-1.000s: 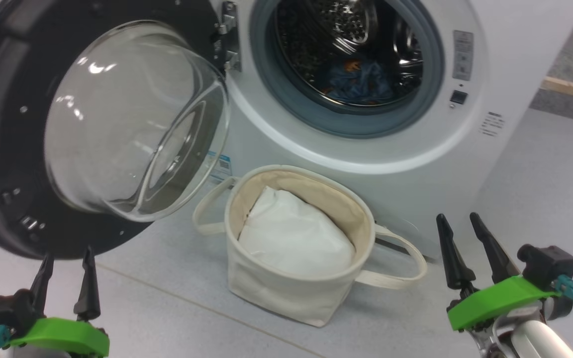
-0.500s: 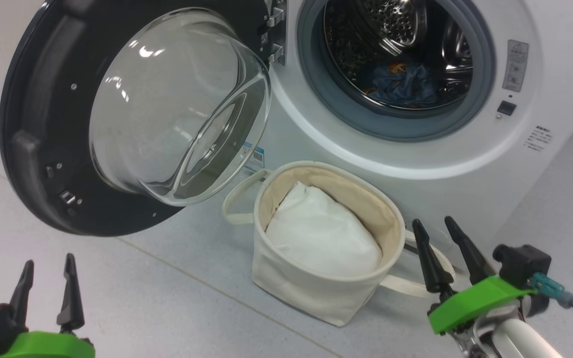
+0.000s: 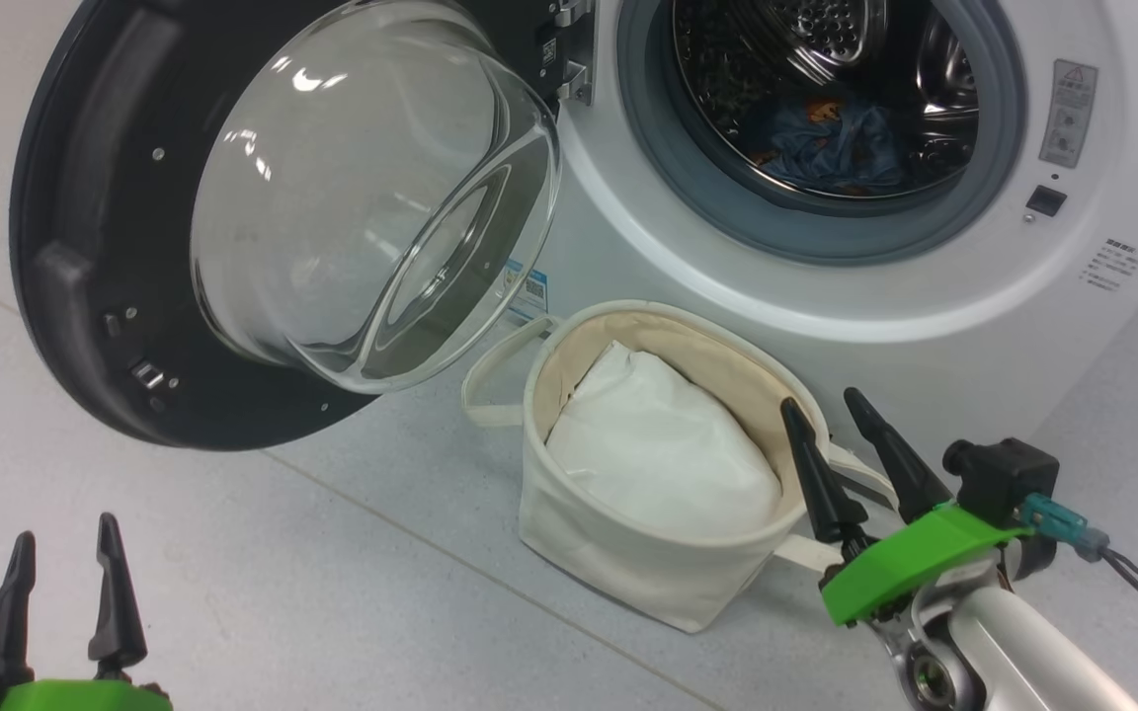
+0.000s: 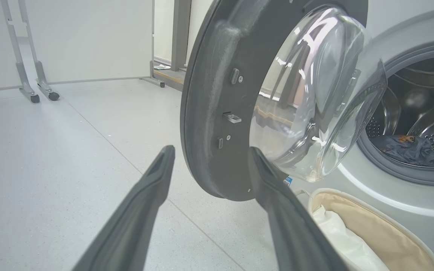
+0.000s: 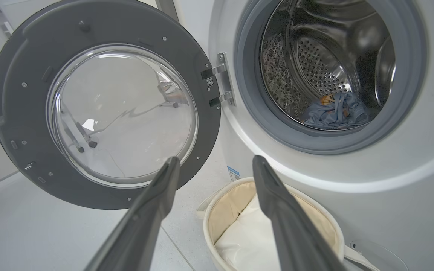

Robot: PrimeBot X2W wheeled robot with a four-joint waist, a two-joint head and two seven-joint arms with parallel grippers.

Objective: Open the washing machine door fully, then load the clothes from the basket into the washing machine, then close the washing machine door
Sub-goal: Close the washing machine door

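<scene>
- Left gripper (image 3: 65, 528): fingers spread wide, nothing between them. The right gripper (image 3: 819, 398) is spread and empty too.
- Swung out to the left of the washing machine (image 3: 925, 346), the washing machine door (image 3: 292, 217) hangs from the hinge (image 3: 574, 84) at its right edge.
- Its free black rim lies up and ahead of the left gripper, not touching it. In the left wrist view that rim sits between the two fingers.
- Low in the drum (image 3: 826, 39) lie the clothes (image 3: 836, 143). The basket (image 3: 609, 563), just before the machine, holds a white bundle (image 3: 663, 449).
- At the basket's right rim, the right gripper is well away from the door's free edge.
- Loading looks done, so closing is likely next. The left arm is nearer, and a push should go rightward, swinging the door about its hinge.
</scene>
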